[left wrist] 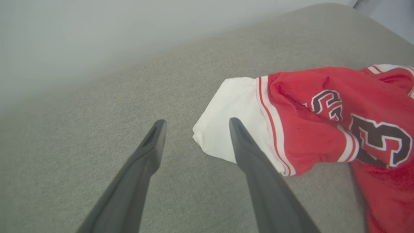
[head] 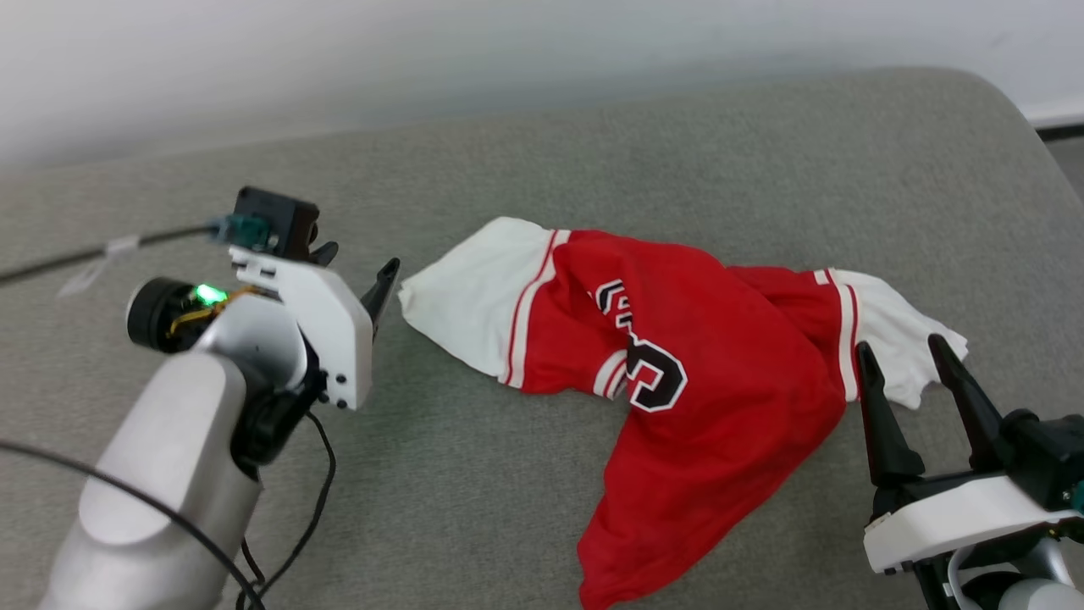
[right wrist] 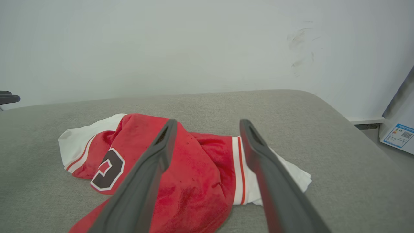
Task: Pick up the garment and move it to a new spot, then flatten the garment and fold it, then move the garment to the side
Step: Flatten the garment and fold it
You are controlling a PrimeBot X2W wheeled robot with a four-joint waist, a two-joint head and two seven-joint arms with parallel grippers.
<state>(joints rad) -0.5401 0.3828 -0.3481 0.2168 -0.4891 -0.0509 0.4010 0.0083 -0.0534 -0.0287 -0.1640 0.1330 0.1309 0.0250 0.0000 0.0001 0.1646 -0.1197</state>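
Observation:
The garment point(head: 728, 373) lies crumpled on the grey cushioned surface point(head: 593, 152), red with white sleeves at both ends and a black number print showing. My left gripper point(head: 360, 267) stands open just left of the left white sleeve point(left wrist: 226, 129), its jaws apart with nothing between them, as the left wrist view point(left wrist: 195, 124) shows. My right gripper point(head: 902, 347) is open at the garment's right end, fingers beside the right white sleeve point(right wrist: 284, 174). In the right wrist view the right gripper point(right wrist: 208, 124) hovers over the red cloth point(right wrist: 197, 174), not closed on it.
A white wall point(head: 339, 51) runs behind the surface. The surface's rounded right edge point(head: 1042, 144) drops to the floor, where a labelled white box point(right wrist: 399, 134) stands. Black cables point(head: 313, 508) trail beside my left arm.

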